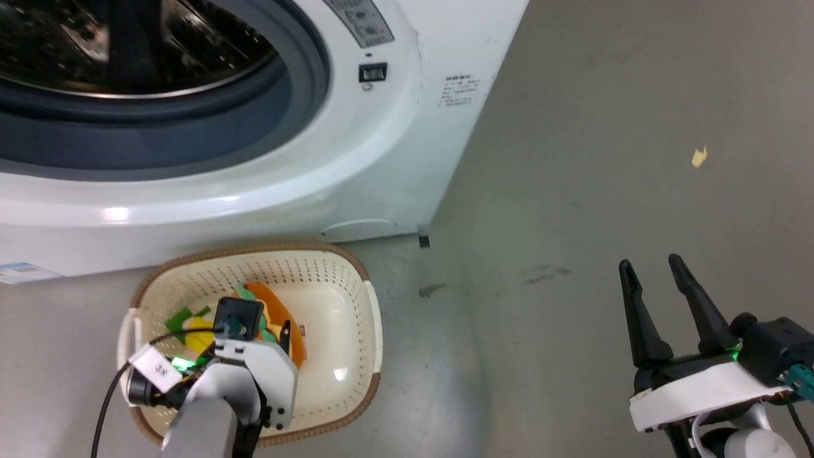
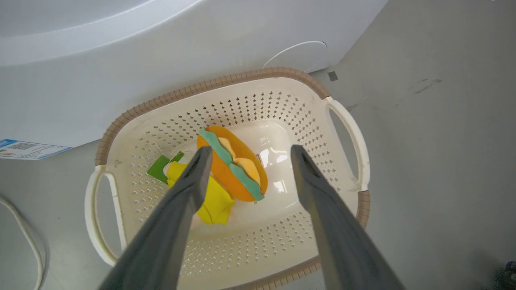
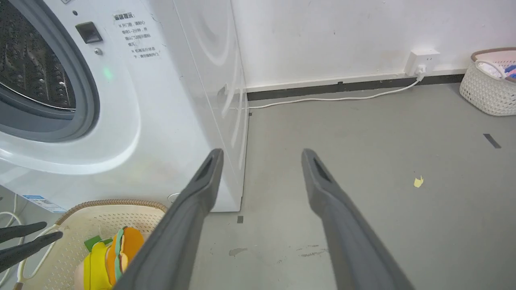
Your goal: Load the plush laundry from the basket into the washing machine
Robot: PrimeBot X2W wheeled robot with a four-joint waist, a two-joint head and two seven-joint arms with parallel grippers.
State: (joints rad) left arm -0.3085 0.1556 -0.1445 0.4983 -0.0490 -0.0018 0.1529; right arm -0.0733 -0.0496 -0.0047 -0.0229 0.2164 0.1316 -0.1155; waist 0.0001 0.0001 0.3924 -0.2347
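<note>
The cream basket [image 1: 372,324] with its brown rim stands on the floor just in front of the white washing machine [image 1: 381,159], whose steel drum [image 1: 127,44] is in open view. In the basket lie the orange-and-green burger plush [image 2: 231,165] and, touching it, the yellow doll [image 2: 213,197] with green bits [image 2: 159,169]. My left gripper [image 2: 250,150] hangs open above the burger plush, holding nothing. Off to the right over bare floor, my right gripper [image 1: 655,270] is open and empty, fingers pointing past the washer's corner.
A white cable [image 3: 334,98] runs along the wall to an outlet [image 3: 421,60]. A second woven basket [image 3: 489,88] with laundry sits by the far wall. A yellow scrap [image 1: 699,156] lies on the grey floor. Another cable [image 2: 24,237] curves left of the basket.
</note>
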